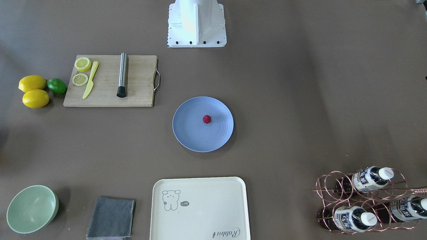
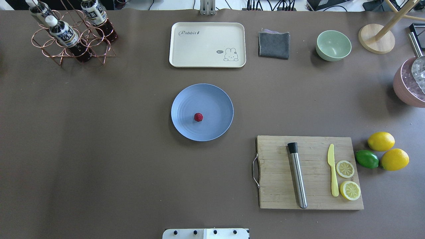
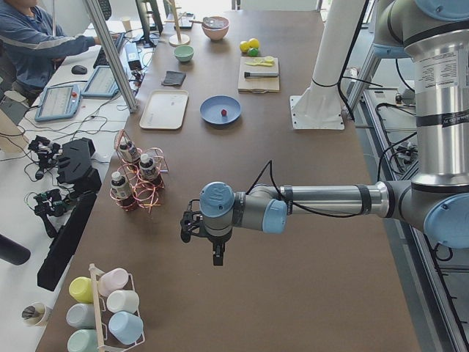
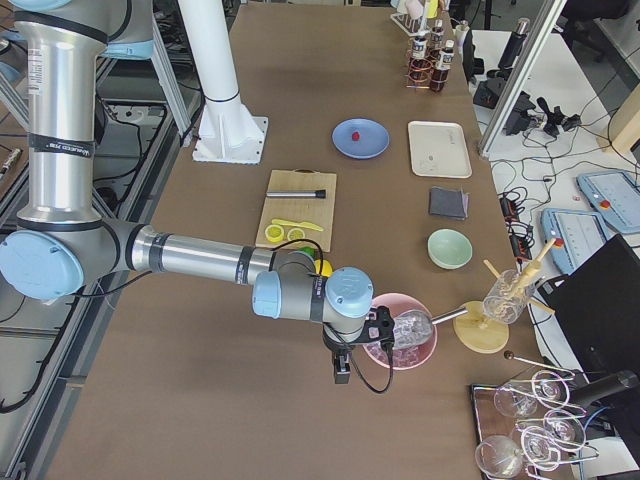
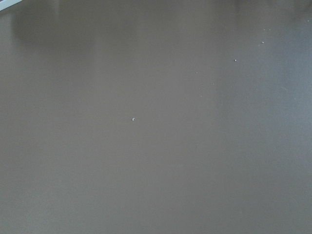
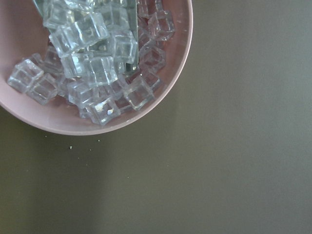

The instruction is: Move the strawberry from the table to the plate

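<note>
I see the brown table (image 2: pixel 99 149) carrying the plate (image 2: pixel 212 99) at centre. The board (image 2: pixel 275 172) sits toward the robot's right, lemons (image 2: pixel 381 141) and lime (image 2: pixel 367 159) beside it. Tray (image 2: pixel 206 43), cloth (image 2: pixel 274 44), bowl (image 2: pixel 328 56) and bottle rack (image 2: pixel 96 49) line the far edge.

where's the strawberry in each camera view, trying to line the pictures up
Front-facing: strawberry near frame centre, on the blue plate.
Overhead: just left of frame centre, on the blue plate.
Exterior left: upper middle, small and far off.
Exterior right: near the top, right of middle.
Left wrist: not in view.
Right wrist: not in view.
Shared landmark: the blue plate under it, with the cream tray beside.
</note>
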Controlling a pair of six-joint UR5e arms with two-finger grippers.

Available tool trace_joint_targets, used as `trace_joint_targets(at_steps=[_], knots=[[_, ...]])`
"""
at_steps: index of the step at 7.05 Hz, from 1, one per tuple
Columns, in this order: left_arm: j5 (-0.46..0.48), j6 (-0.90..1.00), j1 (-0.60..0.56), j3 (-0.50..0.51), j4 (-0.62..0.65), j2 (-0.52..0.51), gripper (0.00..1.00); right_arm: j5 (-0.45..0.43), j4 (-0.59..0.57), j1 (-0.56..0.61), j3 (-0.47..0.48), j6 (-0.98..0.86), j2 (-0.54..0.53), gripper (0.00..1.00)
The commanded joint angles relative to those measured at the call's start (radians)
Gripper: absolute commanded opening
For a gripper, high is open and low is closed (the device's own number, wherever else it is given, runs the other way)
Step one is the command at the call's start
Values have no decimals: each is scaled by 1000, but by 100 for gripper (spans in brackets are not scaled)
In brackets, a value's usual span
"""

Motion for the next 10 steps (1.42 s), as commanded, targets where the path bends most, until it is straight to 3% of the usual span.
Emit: trace_joint_targets(at_steps=[1, 10], knots=[[0, 0, 0, 1, 0, 2, 99, 0, 0, 0, 3, 0, 1, 100], [0, 2, 2, 16, 0, -9, 99, 26, -2, -6, -5, 2, 3, 100]])
